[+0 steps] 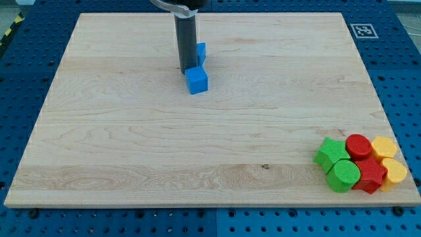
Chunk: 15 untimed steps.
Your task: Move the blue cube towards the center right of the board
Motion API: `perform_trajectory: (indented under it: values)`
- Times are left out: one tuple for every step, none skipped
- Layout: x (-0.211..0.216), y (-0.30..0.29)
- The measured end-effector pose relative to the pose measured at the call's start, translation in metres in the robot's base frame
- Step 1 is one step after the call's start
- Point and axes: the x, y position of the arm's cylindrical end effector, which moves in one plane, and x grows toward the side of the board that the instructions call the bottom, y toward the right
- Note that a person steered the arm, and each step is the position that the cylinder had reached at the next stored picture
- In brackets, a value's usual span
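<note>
A blue cube (197, 80) sits on the wooden board (210, 145) in the upper middle of the view. A second blue block (200, 52) lies just above it, partly hidden behind the rod. My tip (185, 71) touches the board at the cube's upper left edge, right beside it. The dark rod rises straight up from there to the view's top.
A cluster of blocks lies at the board's lower right corner: a green star (331, 153), a green cylinder (344, 175), a red cylinder (358, 145), a red star (371, 176), and two yellow blocks (384, 146) (395, 172). A fiducial tag (361, 30) marks the upper right corner.
</note>
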Motion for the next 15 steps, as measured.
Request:
perform_trajectory:
  values:
    - [0.000,-0.012]
    - [0.001,-0.030]
    - [0.002,-0.030]
    - [0.020,-0.025]
    - [0.022,-0.017]
    - [0.028,0.008]
    - [0.028,0.024]
    - [0.028,0.035]
    - [0.028,0.047]
    - [0.045,0.059]
    - [0.048,0.062]
    - [0.050,0.066]
    - [0.054,0.085]
    - [0.054,0.110]
    - [0.051,0.125]
